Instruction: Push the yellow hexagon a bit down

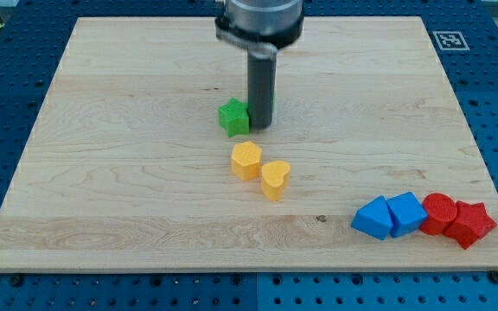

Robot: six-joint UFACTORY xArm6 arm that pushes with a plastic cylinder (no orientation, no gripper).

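Observation:
The yellow hexagon (pixel 246 160) lies near the middle of the wooden board (pixel 128 173). A yellow heart (pixel 275 179) sits just to its lower right, touching or nearly touching it. My tip (pixel 260 127) stands above the hexagon, a short gap away, and right beside a green star (pixel 233 117) on the star's right side. Part of another green block seems to peek out behind the rod on its right.
At the view's lower right lie two blue blocks (pixel 373 217) (pixel 406 212), a red round block (pixel 440 212) and a red star (pixel 469 223), packed in a row near the board's edge. A blue pegboard table surrounds the board.

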